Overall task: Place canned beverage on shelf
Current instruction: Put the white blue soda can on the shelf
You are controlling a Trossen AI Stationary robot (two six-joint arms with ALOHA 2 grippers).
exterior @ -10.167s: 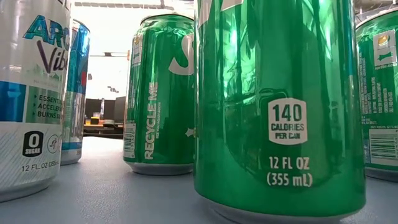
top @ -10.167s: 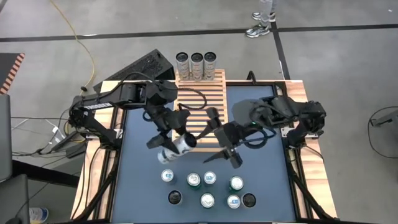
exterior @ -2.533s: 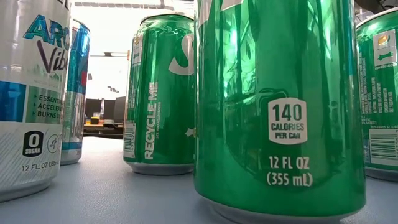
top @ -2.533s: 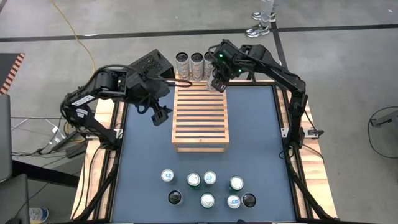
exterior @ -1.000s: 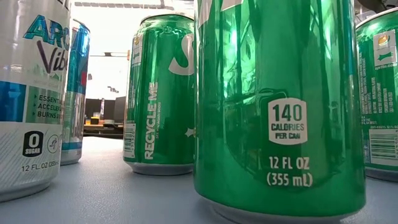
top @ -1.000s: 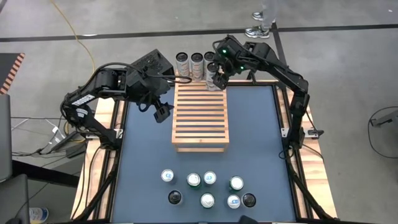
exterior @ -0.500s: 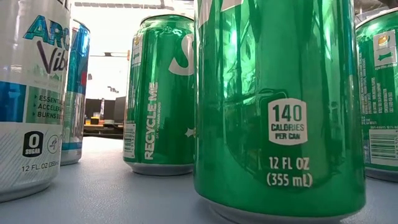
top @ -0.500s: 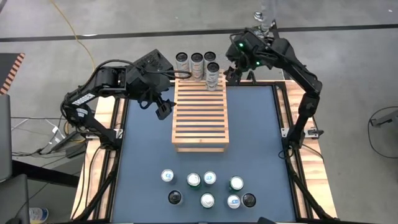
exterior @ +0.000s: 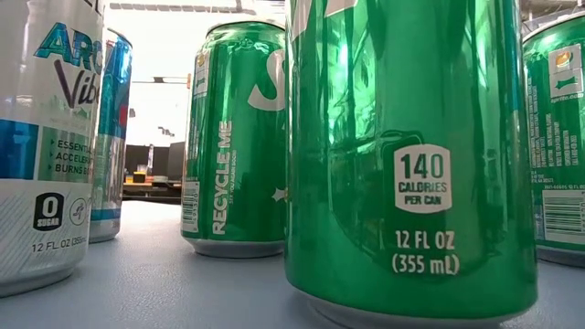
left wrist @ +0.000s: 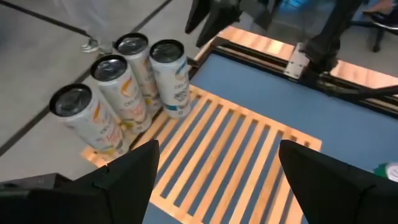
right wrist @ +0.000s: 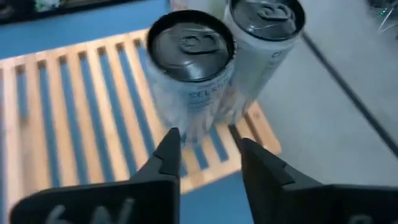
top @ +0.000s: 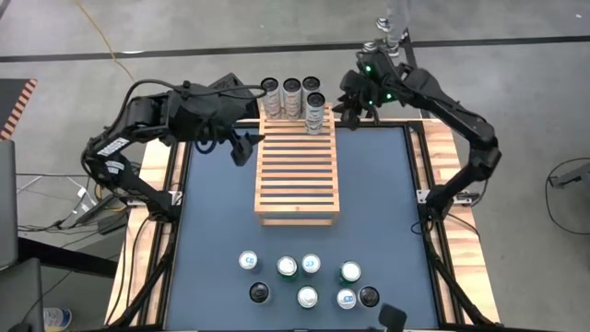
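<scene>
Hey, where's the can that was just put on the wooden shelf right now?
In the high view the newest can stands upright at the shelf's far right corner, just in front of the row of three cans, with the right gripper beside it.

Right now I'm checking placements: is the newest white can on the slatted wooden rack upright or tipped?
Upright. The white can with the dark lid stands on the light wooden slatted rack, lid up, clear of the right hand.
</scene>
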